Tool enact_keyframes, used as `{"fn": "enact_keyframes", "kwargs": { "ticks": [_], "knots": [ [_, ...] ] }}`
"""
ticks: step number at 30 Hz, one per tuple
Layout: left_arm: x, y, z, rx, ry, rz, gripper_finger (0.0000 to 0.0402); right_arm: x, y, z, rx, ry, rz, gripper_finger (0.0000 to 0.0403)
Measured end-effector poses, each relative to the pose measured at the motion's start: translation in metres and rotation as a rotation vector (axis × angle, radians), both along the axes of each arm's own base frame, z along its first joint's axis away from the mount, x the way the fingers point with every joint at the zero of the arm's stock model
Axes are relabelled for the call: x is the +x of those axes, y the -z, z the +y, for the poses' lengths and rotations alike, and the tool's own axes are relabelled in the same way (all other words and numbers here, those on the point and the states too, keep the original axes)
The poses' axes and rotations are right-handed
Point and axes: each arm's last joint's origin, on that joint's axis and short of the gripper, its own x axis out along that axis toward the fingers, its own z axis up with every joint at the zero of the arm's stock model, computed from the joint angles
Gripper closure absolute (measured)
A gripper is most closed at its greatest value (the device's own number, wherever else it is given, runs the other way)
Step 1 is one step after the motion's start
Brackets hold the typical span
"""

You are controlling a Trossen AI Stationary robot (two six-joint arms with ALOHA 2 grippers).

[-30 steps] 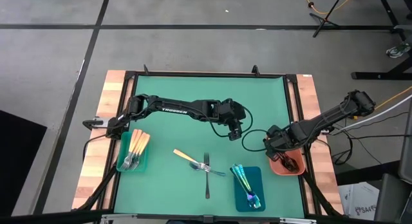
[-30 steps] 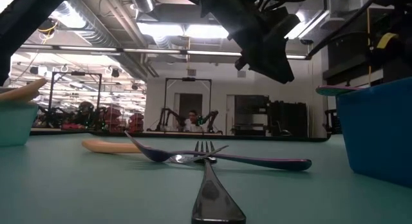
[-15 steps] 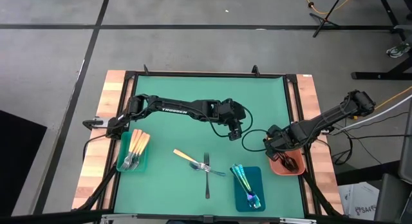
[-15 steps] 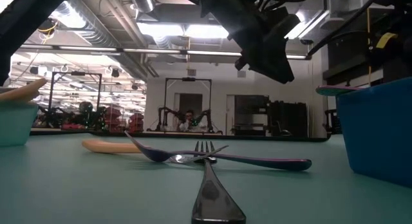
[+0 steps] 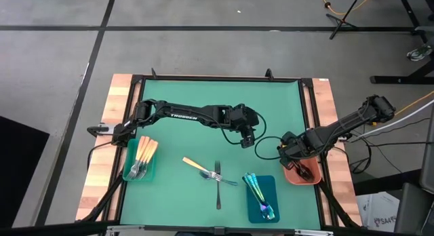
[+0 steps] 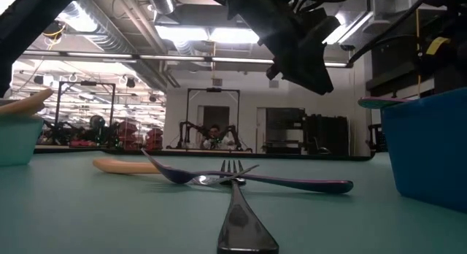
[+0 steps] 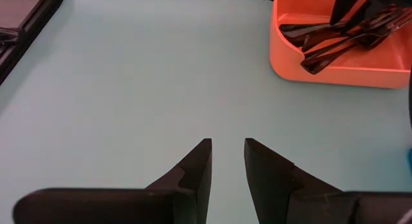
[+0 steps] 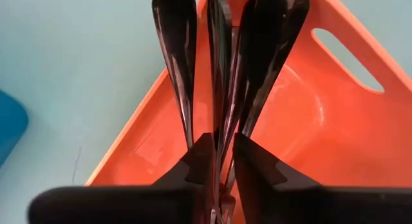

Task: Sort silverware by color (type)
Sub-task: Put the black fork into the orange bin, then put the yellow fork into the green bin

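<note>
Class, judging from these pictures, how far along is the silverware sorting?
Done: orange-handled pieces fill the teal tray, iridescent ones the blue tray, black ones the orange tray. In hand: the right claw over the black utensils. Left: three crossed pieces on the mat.

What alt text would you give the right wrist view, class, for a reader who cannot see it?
The right gripper hangs over the orange tray, its two dark fingers close on either side of one of several black utensils fanned out in the tray. Green table surrounds it.
</note>
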Motion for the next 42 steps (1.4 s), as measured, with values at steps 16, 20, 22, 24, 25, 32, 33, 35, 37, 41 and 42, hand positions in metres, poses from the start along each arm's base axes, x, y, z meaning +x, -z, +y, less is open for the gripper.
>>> {"fn": "enact_keyframes", "kwargs": {
  "ticks": [16,20,22,24,25,32,33,35,37,41,42],
  "knots": [
    [-0.002,0.003,-0.006,0.010,0.022,0.039,0.0317,0.000,0.000,0.000,0.000,0.000,0.000,0.0334],
    [-0.005,0.005,-0.014,0.049,0.080,0.090,0.0317,0.000,0.000,0.000,0.000,0.000,0.000,0.0334],
    [-0.006,0.007,-0.019,0.052,0.095,0.114,0.0317,0.000,0.000,0.000,0.000,0.000,0.000,0.0334],
    [-0.008,0.008,-0.024,0.052,0.108,0.137,0.0317,0.000,0.000,0.000,0.000,0.000,0.000,0.0334],
    [-0.009,0.009,-0.027,0.050,0.121,0.153,0.0317,0.000,0.000,0.000,0.000,0.000,0.000,0.0334],
    [-0.019,0.017,-0.042,0.000,0.221,0.276,0.0317,0.000,0.000,0.000,0.000,0.000,0.000,0.0334],
    [-0.021,0.018,-0.044,-0.001,0.224,0.299,0.0317,0.000,0.000,0.000,0.000,0.000,0.000,0.0334],
    [-0.025,0.020,-0.047,-0.004,0.233,0.341,0.0317,0.000,0.000,0.000,0.000,0.000,0.000,0.0334],
    [-0.028,0.021,-0.050,-0.006,0.239,0.381,0.0317,0.000,0.000,0.000,0.000,0.000,0.000,0.0334],
    [-0.036,0.025,-0.054,0.006,0.270,0.467,0.0317,0.000,0.000,0.000,0.000,0.000,-0.001,0.0334],
    [-0.038,0.025,-0.055,0.008,0.275,0.490,0.0317,0.000,0.000,0.000,0.000,0.000,-0.001,0.0334]
  ]
}}
